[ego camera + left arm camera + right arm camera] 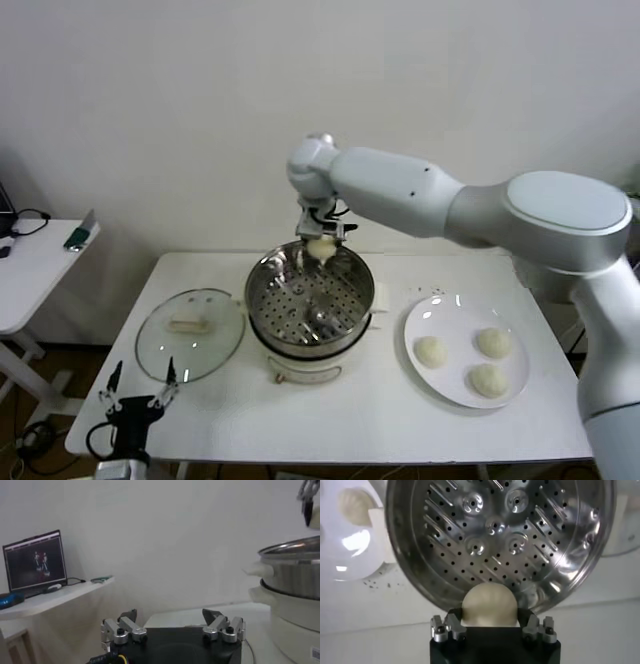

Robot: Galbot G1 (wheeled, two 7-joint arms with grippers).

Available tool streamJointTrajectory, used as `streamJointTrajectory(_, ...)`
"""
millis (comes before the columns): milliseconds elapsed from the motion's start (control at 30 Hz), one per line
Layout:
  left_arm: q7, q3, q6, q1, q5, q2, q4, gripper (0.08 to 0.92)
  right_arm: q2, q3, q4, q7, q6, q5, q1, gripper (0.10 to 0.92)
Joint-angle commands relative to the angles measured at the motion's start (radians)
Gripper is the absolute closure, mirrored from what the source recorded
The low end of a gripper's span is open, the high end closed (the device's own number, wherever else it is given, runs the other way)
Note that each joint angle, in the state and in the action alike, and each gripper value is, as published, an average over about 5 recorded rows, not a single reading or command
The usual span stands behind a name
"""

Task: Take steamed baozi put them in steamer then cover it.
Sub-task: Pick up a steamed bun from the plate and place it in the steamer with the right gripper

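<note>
My right gripper (320,246) is shut on a pale baozi (488,605) and holds it above the far rim of the steel steamer (310,300). The perforated tray (495,535) inside holds nothing. Three more baozi (487,360) lie on the white plate (445,383) at the right. The glass cover (190,333) with its white handle lies flat on the table left of the steamer. My left gripper (140,392) is open and idle at the table's front left corner, also in its wrist view (172,617).
A white side table (35,265) with a laptop (35,561) and small items stands to the left. The white wall is close behind the work table (350,425).
</note>
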Motion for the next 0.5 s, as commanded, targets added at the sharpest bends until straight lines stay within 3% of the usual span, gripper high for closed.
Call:
streamJointTrajectory(33, 0.001, 0.004, 0.006, 0.001, 0.004, -0.007, -0.011, 0.177, 0.063, 0.015, -0.03, 0.016, 0.048, -0.11, -0.085, 0.321)
streamJointTrajectory(367, 0.001, 0.008, 0.008, -0.001, 0.011, -0.019, -0.009, 0.177, 0.06, 0.017, -0.035, 0.013, 0.037, -0.114, -0.133, 0.316)
streamJointTrajectory(500, 0.001, 0.011, 0.007, 0.0, 0.017, -0.021, -0.008, 0.177, 0.062, 0.024, -0.043, 0.016, 0.027, -0.119, -0.14, 0.257)
